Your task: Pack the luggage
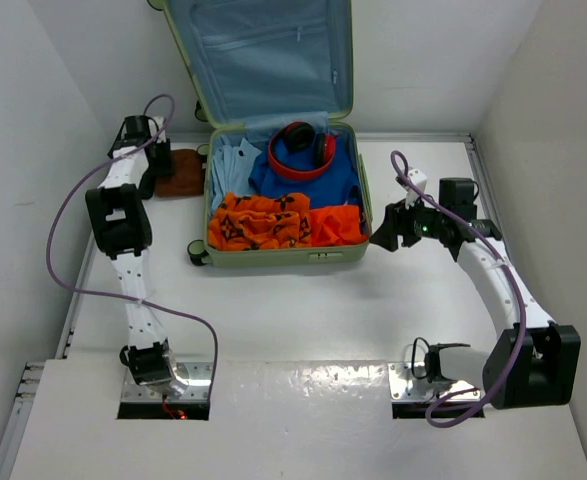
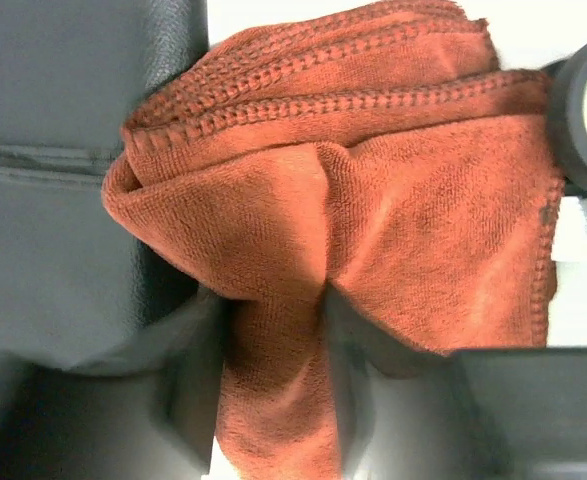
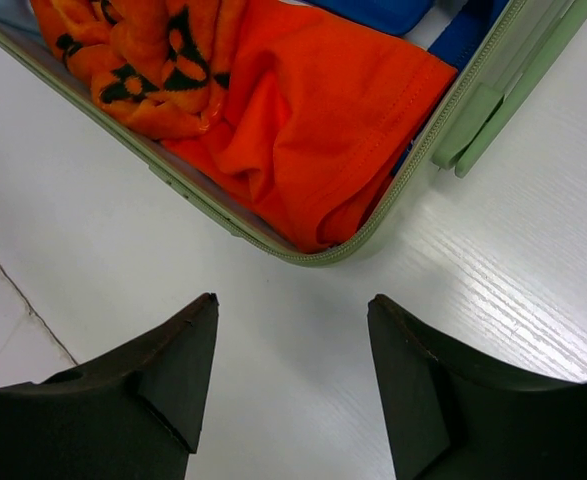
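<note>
We log: L gripper (image 2: 278,370) clamps rust towel (image 2: 373,200), luggage (image 1: 283,257) just to its right; R gripper (image 3: 293,380) spread, empty.

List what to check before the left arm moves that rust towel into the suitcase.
1. Left hand grip on the rust towel: ok, a fold is pinched between its fingers.
2. Towel lifted off the table: not yet.
3. Luggage open: ok, the lid stands up at the back.
4. Room inside: cannot tell; clothes and red headphones cover the floor.
5. Right hand out of the way: ok, open over the table off the luggage's right front corner.
</note>
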Available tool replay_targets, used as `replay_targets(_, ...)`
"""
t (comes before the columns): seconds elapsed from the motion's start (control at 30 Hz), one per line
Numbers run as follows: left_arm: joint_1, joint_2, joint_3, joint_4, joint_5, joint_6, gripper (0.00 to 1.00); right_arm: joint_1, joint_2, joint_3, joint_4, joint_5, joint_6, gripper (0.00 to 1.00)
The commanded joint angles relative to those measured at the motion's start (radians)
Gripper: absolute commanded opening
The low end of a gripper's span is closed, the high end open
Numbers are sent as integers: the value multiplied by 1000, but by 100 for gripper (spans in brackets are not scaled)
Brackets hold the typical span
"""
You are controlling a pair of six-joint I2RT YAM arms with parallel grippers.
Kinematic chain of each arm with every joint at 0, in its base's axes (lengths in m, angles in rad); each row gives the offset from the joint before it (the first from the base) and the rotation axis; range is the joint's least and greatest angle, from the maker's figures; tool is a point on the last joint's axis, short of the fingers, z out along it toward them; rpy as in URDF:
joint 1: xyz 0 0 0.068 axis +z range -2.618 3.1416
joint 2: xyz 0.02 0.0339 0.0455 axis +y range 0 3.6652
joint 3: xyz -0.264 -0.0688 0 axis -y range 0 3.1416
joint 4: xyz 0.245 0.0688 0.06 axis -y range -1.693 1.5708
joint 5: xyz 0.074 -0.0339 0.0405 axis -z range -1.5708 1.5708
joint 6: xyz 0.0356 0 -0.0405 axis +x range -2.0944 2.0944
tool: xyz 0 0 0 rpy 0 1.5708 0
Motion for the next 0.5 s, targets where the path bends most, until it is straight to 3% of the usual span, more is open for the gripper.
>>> replay_targets(0.0,-9,-41,-35,2,22,3,35,8,-20,41,9,1,-13,61)
replay_targets(0.03,-9,-62,-36,2,22,15,20,8,-24,41,12,-4,-10,60)
replay_targets(0.13,-9,-101,-45,-9,49,40,0,8,-40,37,19,-9,-7,60)
replay_targets(0.47,-19,-479,-6,-58,247,113,0,3,-104,14,6,-22,-23,60)
